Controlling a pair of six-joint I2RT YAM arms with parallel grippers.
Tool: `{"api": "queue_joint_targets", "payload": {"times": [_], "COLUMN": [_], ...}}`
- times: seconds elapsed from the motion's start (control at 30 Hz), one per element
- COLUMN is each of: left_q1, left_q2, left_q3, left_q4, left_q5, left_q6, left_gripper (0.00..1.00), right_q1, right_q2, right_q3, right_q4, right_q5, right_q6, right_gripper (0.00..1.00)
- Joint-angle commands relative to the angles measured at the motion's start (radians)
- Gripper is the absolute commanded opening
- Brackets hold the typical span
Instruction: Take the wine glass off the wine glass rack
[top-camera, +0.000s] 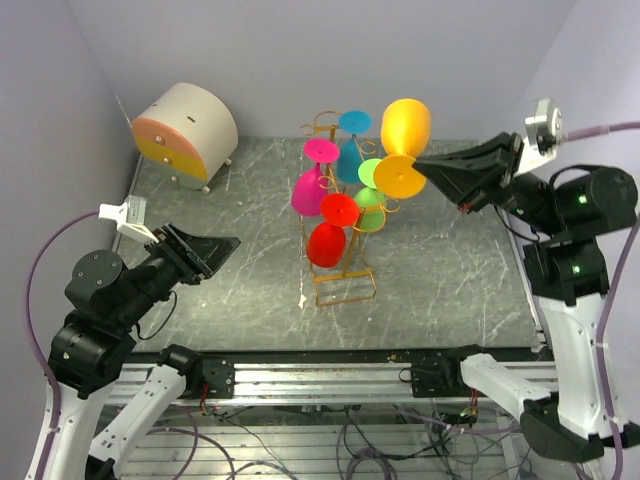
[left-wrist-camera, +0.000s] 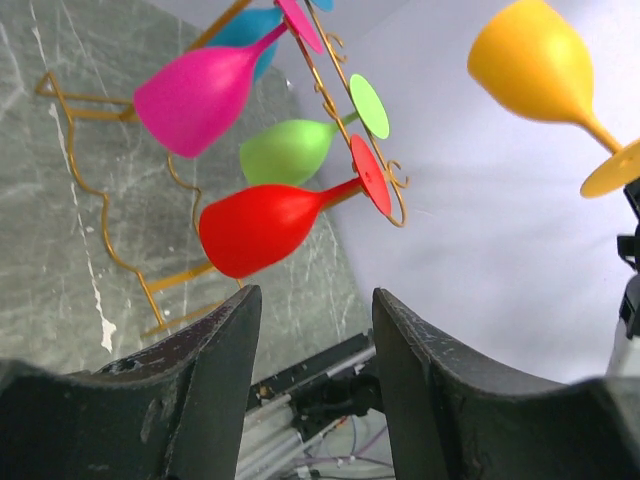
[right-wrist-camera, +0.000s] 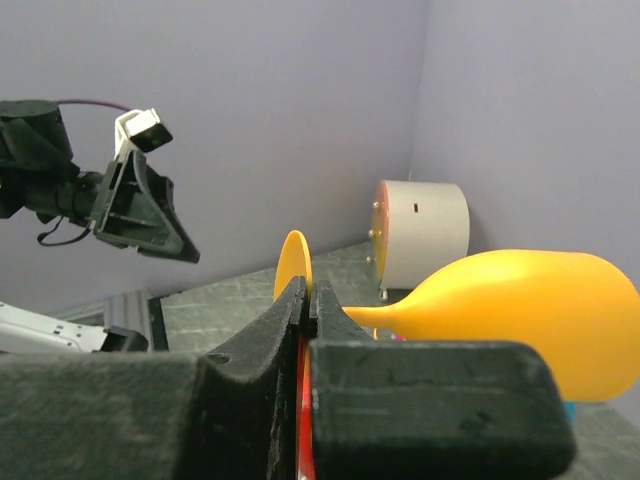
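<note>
Where the left claw (top-camera: 222, 245) (left-wrist-camera: 317, 300) hovers: near-left, above the marble table (top-camera: 450, 270), pointing toward the rack (top-camera: 345, 272).
Its jaws: half open, nothing between the fingers.
Box (top-camera: 185, 135): round and white with orange and yellow drawer fronts, at the far-left corner, well apart from the rack.
Rack stance: golden wire, upright mid-table on a rectangular base.
On the hooks: pink glass (top-camera: 310, 190), red glass (top-camera: 326, 243), blue glass (top-camera: 350, 160) and green glass (top-camera: 370, 210), each hung by its foot.
Yellow glass (top-camera: 405, 125) (left-wrist-camera: 535, 65) (right-wrist-camera: 520, 310): off the rack, in the air just right of its right arm. The left wrist view shows bare wall between it and the hooks. From above, its bowl lies on the far side of its foot.
Right claw (top-camera: 425, 165) (right-wrist-camera: 308, 300): narrow, pinched on the rim of the yellow glass's foot, reaching in from the right.
</note>
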Motion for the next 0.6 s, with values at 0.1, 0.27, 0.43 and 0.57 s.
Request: {"api": "queue_joint_targets", "payload": {"times": [0.1, 0.27, 0.43, 0.57], "left_q1": [-0.006, -0.006, -0.006, -0.006], "left_q2": [-0.012, -0.009, 0.001, 0.006], "left_q3": [0.041, 0.037, 0.081, 0.115], "left_q4": [-0.091, -0.072, -0.127, -0.153], "left_q5": [0.058, 0.079, 0.033, 0.017], "left_q6": [-0.087, -0.152, -0.145, -0.176], "left_gripper": [0.60, 0.60, 0.60, 0.59], "right_q1": [0.036, 0.232, 0.546, 0.646], "right_q2": [0.150, 0.248, 0.389, 0.388], "right_q3": [0.158, 0.264, 0.389, 0.354], "right_q4": [0.091, -0.049, -0.222, -0.200], "right_q5": [0.004, 0.180, 0.492, 0.619], "right_q6": [-0.002, -0.172, -0.405, -0.488], "right_gripper": [0.00, 0.00, 0.00, 0.00]}}
